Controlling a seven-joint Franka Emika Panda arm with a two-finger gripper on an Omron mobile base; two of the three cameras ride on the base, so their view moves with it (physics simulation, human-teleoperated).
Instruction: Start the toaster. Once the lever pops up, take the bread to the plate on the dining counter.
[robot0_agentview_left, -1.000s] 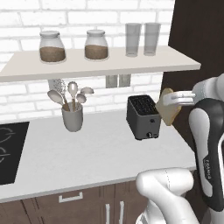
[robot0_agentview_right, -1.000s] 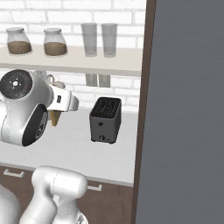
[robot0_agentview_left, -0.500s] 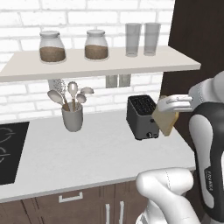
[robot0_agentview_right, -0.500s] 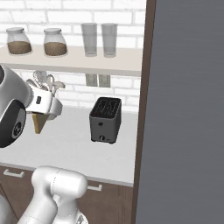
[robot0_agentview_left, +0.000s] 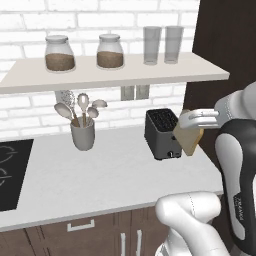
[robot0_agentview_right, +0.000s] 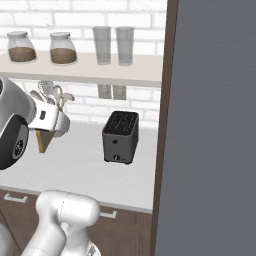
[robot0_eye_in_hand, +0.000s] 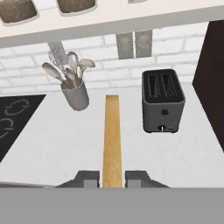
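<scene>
Bread (robot0_agentview_left: 188, 139) hangs in the air beside the toaster (robot0_agentview_left: 162, 133), a flat tan slice with a darker crust edge and a paler face. In the left base view it sits just right of the toaster, above the grey worktop (robot0_agentview_left: 100, 175), lower corner tilted down toward the counter. In the hand view the bread (robot0_eye_in_hand: 112, 140) shows edge-on as a long narrow orange-tan strip running straight away from the camera, its long axis pointing out from the fingers toward the brick wall. In the right base view only a brown corner of it (robot0_agentview_right: 44, 141) shows below the white hand.

The gripper (robot0_eye_in_hand: 112, 178) is clamped on the bread, one dark fingertip pressing each flat face at the near end. The arm rises at the right of the left base view, its forearm upright and the white hand (robot0_agentview_left: 200, 119) reaching level leftward toward the toaster.

The toaster stands dark and boxy on the worktop, both top slots empty, a small knob low on its front. A grey utensil cup (robot0_agentview_left: 83, 135) holding spoons stands well to its left.
</scene>
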